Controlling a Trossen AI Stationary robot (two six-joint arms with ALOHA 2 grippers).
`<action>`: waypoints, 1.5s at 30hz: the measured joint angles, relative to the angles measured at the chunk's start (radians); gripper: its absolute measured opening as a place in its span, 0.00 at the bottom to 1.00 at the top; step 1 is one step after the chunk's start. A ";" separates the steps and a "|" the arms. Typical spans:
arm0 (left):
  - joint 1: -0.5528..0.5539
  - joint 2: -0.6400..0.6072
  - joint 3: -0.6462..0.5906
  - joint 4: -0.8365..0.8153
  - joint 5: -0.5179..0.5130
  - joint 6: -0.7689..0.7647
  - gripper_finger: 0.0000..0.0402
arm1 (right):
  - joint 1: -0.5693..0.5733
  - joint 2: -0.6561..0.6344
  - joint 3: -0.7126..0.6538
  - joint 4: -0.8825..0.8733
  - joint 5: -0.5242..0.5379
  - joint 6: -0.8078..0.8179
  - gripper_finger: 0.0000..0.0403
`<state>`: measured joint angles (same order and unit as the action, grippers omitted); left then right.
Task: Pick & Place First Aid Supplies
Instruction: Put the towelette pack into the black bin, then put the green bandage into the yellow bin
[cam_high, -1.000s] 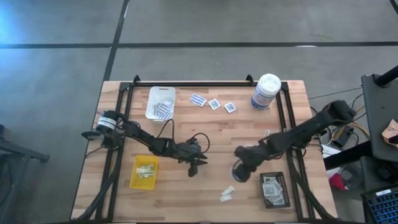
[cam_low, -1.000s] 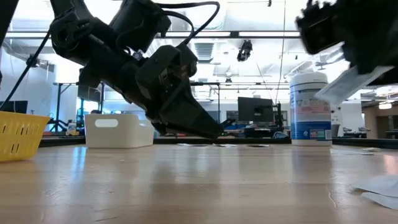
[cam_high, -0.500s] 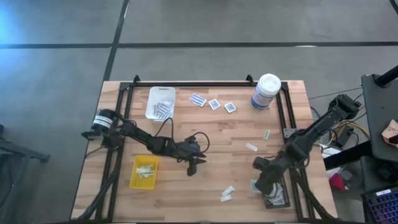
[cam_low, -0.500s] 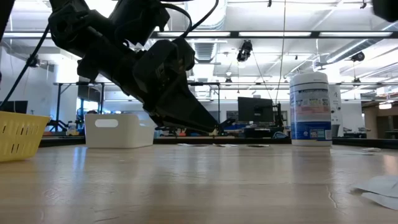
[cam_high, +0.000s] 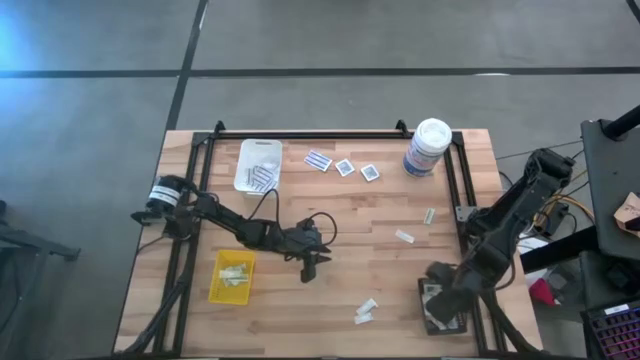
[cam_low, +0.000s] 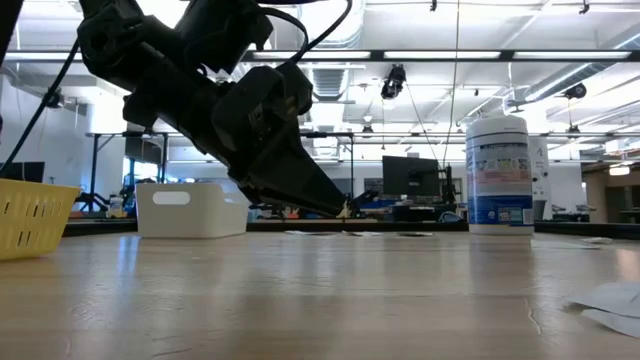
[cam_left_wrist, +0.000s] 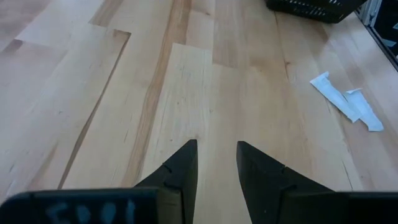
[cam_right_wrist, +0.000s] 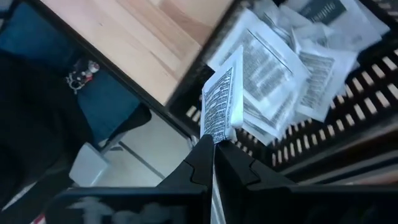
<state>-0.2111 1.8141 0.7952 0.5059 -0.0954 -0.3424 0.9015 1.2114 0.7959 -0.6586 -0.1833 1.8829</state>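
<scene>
Now right hand (cam_right_wrist: 214, 149) clamped on white packet (cam_right_wrist: 222, 99), directly above black tray (cam_high: 442, 308), lower right of frame. Packet edge-down, tray straight below. Left hand (cam_high: 308, 268) slightly parted, empty, mid-desk.

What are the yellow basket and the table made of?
The yellow basket looks like plastic: bright, with a grid of holes in its walls. The table looks like wood: pale planks joined side by side, with grain lines and a smooth, slightly shiny finish.

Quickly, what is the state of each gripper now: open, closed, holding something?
Left gripper: open, empty, above bare table.
Right gripper: shut on a white printed packet, over the black tray.
</scene>
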 joint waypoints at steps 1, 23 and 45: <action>0.000 0.000 0.000 0.000 0.000 0.000 0.27 | 0.005 0.000 -0.003 0.000 0.000 0.006 0.02; -0.001 0.000 0.000 0.001 0.001 -0.002 0.27 | 0.004 0.002 -0.019 -0.026 0.002 0.101 0.13; -0.003 -0.003 0.000 0.000 0.037 0.025 0.27 | -0.002 0.011 0.063 0.016 0.620 -0.204 0.25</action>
<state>-0.2140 1.8115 0.7952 0.5056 -0.0579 -0.3176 0.8991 1.2224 0.8585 -0.6428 0.4362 1.6786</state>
